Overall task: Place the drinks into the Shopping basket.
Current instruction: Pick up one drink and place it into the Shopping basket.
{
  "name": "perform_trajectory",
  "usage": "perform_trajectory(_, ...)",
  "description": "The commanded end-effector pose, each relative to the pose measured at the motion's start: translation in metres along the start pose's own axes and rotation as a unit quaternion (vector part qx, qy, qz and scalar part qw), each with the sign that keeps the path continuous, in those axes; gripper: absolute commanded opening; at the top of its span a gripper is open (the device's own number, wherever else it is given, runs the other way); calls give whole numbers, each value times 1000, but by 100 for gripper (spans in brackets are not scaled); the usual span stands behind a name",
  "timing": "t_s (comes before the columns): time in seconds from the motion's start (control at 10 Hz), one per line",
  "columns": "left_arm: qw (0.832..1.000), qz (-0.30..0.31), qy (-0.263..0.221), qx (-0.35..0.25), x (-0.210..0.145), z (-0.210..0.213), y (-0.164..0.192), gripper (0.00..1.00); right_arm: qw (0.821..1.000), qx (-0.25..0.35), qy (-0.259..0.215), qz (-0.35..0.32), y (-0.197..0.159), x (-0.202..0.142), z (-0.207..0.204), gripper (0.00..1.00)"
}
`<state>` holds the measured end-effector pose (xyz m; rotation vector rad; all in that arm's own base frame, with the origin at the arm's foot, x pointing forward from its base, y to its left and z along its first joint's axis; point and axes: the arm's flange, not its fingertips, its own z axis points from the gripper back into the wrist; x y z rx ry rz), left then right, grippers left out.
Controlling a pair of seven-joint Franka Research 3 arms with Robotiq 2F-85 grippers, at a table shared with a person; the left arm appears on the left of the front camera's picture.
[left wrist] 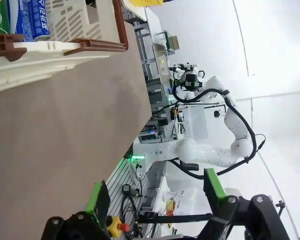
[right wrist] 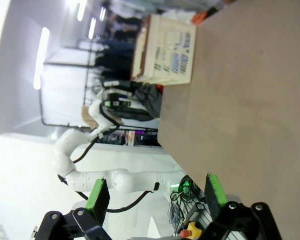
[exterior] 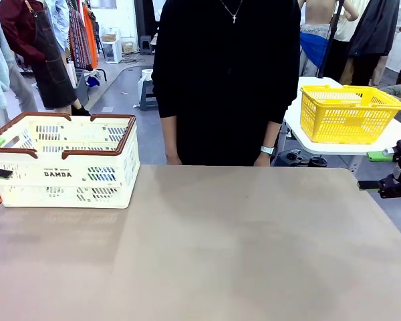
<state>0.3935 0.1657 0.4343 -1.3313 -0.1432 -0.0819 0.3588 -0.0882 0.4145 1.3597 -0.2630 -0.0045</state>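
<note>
White jointed arms w/ black cables; left gripper [left wrist: 157,192] & right gripper [right wrist: 157,192] black w/ green pads. Person [exterior: 227,80]: black long-sleeve top, cross necklace, wristwatch.

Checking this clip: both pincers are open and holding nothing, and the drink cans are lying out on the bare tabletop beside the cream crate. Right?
Not quite. The cans are already inside the cream crate, not out on the tabletop; the left wrist view shows them behind its wall. The rest holds: the left pincer and right pincer are open and holding nothing.

drinks [left wrist: 32,20] — cut off by edge
</note>
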Motion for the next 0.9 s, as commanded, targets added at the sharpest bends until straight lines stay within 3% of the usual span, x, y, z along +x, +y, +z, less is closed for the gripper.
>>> perform_trajectory(0.0,1000,7,-7,-9,-3,-1,0,100,1000,-3,7,3,3,1,2,100)
perform_trajectory(0.8,1000,7,-7,-9,-3,-1,0,100,1000,-3,7,3,3,1,2,100)
